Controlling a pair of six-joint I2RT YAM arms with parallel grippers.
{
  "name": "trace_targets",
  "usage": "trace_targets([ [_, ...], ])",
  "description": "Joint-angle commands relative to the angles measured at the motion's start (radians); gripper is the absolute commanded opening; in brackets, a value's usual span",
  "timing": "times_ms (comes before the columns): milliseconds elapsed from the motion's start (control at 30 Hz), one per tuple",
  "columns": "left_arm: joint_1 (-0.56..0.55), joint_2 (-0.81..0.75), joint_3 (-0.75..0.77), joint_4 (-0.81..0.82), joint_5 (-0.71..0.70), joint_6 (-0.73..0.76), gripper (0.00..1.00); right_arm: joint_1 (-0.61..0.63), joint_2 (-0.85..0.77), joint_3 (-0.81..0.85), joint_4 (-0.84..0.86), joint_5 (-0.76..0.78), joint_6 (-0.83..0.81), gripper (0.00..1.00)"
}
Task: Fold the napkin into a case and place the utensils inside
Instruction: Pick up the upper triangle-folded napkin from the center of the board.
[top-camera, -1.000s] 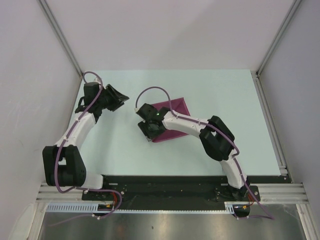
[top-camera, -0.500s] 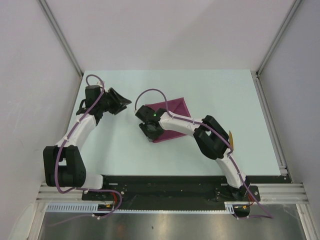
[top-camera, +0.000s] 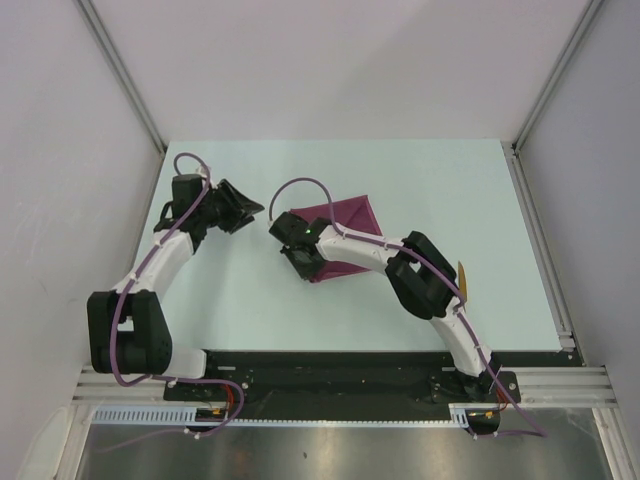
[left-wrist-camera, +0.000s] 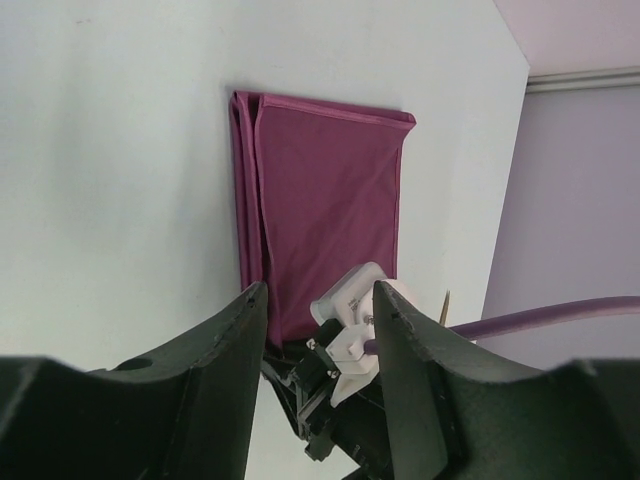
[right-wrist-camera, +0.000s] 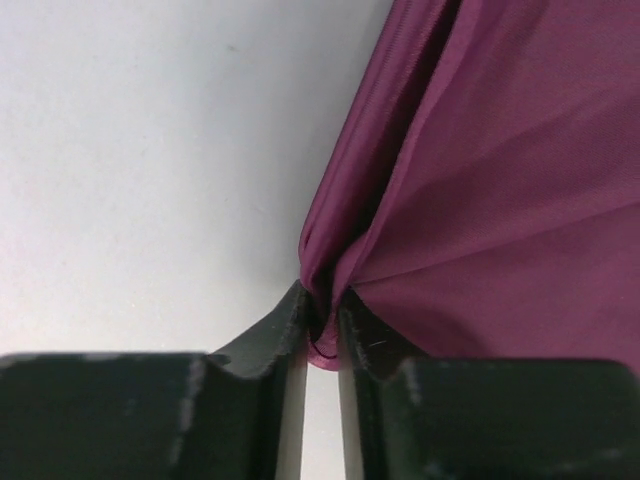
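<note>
the napkin (top-camera: 352, 214) lies folded on the tabletop (top-camera: 450, 190), near the middle and set at a slant. from the left wrist the napkin (left-wrist-camera: 330, 190) shows as a flat oblong with a doubled strip along one long edge.

the right hand (top-camera: 300, 258) is down at the napkin's near left corner, and the right arm (top-camera: 365, 248) crosses the near side of the cloth. in its own wrist view the right hand (right-wrist-camera: 320, 312) is closed almost fully. its fingers (right-wrist-camera: 270, 340) pinch a small bunched fold at the edge of the napkin (right-wrist-camera: 500, 180), and creases fan out from the pinch.

the left hand (top-camera: 248, 210) hovers left of the napkin, apart from it and pointing toward it. seen from its wrist, the left hand (left-wrist-camera: 318, 295) has its jaws standing apart with nothing between them.

a golden piece (top-camera: 462, 280) lies on the tabletop just right of the right elbow, well apart from the napkin. its tip also shows in the left wrist view, golden piece (left-wrist-camera: 443, 304).

a second ago the right hand was a little higher with its jaws open; it has since come down and closed. the right elbow then covered the golden piece, which now shows. the left hand has edged a little toward the napkin. the napkin lies where it did.
</note>
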Motion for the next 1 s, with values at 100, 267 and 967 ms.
trace_targets([
  [100, 0.003, -0.019, -0.049, 0.079, 0.031, -0.021, 0.60, -0.007, 0.022, -0.018, 0.024, 0.001, -0.016, 0.00],
  [267, 0.003, 0.105, -0.037, 0.131, 0.094, -0.064, 0.72, -0.045, -0.080, -0.050, 0.113, -0.120, -0.014, 0.00],
  [967, -0.113, 0.584, 0.258, 0.224, 0.077, -0.161, 0.74, -0.206, -0.207, -0.115, 0.194, -0.456, -0.002, 0.00],
])
